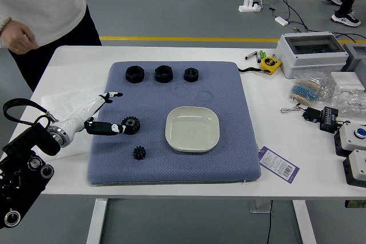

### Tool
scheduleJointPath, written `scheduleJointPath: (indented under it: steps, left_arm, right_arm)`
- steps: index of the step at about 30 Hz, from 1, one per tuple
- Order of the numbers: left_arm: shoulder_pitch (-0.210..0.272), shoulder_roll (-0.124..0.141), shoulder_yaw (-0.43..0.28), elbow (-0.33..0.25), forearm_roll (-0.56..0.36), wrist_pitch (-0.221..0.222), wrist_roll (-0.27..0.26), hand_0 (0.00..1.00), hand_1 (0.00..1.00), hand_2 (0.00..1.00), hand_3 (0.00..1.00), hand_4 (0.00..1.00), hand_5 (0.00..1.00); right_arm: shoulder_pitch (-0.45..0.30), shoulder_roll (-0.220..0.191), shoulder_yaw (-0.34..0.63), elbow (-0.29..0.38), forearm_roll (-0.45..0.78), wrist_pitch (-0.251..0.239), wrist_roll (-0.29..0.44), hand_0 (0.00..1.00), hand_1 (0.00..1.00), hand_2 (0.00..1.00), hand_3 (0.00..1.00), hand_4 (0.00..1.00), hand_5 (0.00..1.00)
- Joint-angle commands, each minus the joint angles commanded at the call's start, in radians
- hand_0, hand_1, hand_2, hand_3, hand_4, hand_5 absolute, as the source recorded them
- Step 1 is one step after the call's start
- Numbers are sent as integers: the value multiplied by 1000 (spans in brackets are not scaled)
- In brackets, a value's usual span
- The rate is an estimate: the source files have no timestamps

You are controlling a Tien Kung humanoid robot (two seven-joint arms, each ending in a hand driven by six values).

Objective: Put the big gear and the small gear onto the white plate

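Note:
My left hand [121, 112] reaches in over the left part of the blue mat, fingers spread and palm empty. One fingertip is at the left edge of the big black gear [132, 124], partly overlapping it in view; whether it touches cannot be told. The small black gear [139, 152] lies on the mat below the big one, nearer the table's front edge. To the right of both gears is the white plate [192, 130], with nothing on it. My right hand is out of view.
Three black nuts [163, 74] line the far side of the mat [223, 158]. A tag [278, 164], tape measure [270, 64], grey box [311, 52] and button boxes [350, 140] are on the right. A person stands at the far left, one hand [19, 37] beyond the table.

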Motion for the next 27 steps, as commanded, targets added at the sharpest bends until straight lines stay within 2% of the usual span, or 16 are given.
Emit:
scheduleJointPath:
  steps: [2,3,6,8,9,14,15,22,27]
  left_arm:
    - [-18,6,40,7,33,10,-10,793,819,892,871,998,310]
    - [-29,8,59,14,50,16,-14,744,779,852,847,998,219]
    - [-46,12,83,29,75,27,-20,744,779,852,847,998,219]
    - [-71,10,100,60,85,39,-26,744,779,852,847,998,219]
    - [-78,8,102,71,86,42,-27,717,744,811,826,998,185]
    - [-110,-15,90,129,101,66,-35,717,744,811,826,998,185]
    - [-114,-18,89,136,103,68,-36,680,707,771,802,998,163]
    - [-140,-43,95,200,105,66,-38,676,697,757,799,990,162]
    - [-150,-51,105,223,104,63,-36,670,690,749,796,986,165]
  right_arm:
    - [1,0,-1,0,3,0,1,649,654,730,580,841,679]
    - [2,-1,-2,0,3,0,1,649,654,729,580,841,680]
    - [3,-1,-2,0,3,0,1,649,654,729,580,841,680]
    - [5,-2,-3,0,6,0,1,649,654,729,580,841,680]
    - [6,-2,-2,0,6,0,1,649,654,729,580,841,679]
    - [10,-3,-3,0,6,0,2,649,654,729,580,841,679]
    - [10,-3,-3,0,6,0,2,650,654,729,580,842,680]
    - [14,-3,0,0,-2,-1,-1,650,654,729,581,843,679]
    - [15,-2,3,0,-5,-2,-2,650,654,729,580,842,681]
